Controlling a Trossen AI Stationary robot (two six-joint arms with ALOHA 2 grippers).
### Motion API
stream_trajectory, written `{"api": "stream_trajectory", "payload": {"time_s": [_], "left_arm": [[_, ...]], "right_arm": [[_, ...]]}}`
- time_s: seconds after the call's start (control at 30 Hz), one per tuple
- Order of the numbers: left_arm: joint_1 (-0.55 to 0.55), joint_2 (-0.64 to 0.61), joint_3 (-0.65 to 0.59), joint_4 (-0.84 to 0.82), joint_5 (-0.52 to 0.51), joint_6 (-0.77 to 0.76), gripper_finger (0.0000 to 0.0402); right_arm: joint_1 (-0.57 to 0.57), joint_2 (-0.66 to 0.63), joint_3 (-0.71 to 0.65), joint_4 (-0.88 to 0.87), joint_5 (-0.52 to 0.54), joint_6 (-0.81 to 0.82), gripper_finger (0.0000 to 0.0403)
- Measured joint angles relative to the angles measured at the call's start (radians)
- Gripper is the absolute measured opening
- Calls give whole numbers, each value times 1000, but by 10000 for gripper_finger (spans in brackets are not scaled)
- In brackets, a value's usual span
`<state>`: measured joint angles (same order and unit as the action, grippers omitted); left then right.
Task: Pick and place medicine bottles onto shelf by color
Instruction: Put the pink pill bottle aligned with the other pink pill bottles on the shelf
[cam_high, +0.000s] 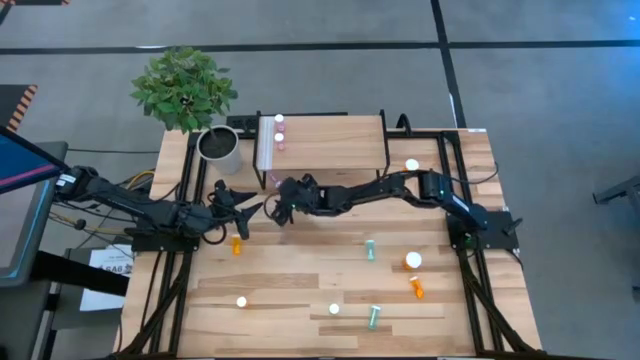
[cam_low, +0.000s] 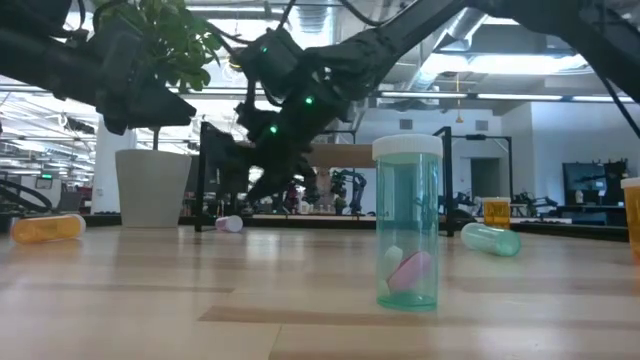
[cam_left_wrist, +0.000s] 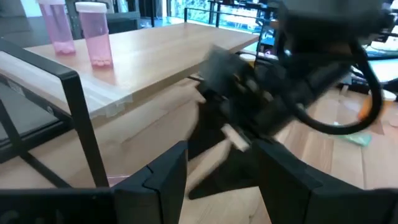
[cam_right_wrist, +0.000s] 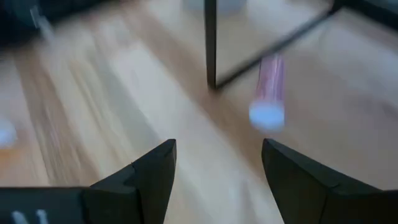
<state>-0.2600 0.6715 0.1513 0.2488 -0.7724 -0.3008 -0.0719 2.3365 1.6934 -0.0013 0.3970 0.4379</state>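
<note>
The shelf (cam_high: 330, 140) stands at the table's far side, with two pink medicine bottles (cam_high: 279, 132) upright at its left end (cam_left_wrist: 93, 34). A third pink bottle (cam_right_wrist: 268, 93) lies on its side on the table by a shelf leg (cam_low: 228, 224). My right gripper (cam_right_wrist: 217, 168) reaches across the table to just in front of the shelf's left end (cam_high: 283, 198), open and short of that bottle. My left gripper (cam_high: 242, 208) waits open just left of it, facing the right arm (cam_left_wrist: 221, 180). Nothing is between either pair of fingers.
Loose bottles are spread over the near half of the table: orange (cam_high: 237, 244), teal (cam_high: 369, 249), a larger orange one (cam_high: 412, 261) standing upright, orange (cam_high: 416, 288), teal (cam_high: 373, 317). A teal bottle (cam_low: 408, 225) stands upright close to the low camera. A potted plant (cam_high: 220, 148) stands left of the shelf.
</note>
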Motion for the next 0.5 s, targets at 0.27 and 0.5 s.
{"api": "stream_trajectory", "payload": {"time_s": [0.27, 0.5], "left_arm": [[0, 0, 0, -4, 0, -1, 167], [0, 0, 0, -5, 2, -2, 167]], "right_arm": [[-40, 27, 45, -31, -18, 1, 260], [-61, 53, 46, -11, -24, -1, 260]]}}
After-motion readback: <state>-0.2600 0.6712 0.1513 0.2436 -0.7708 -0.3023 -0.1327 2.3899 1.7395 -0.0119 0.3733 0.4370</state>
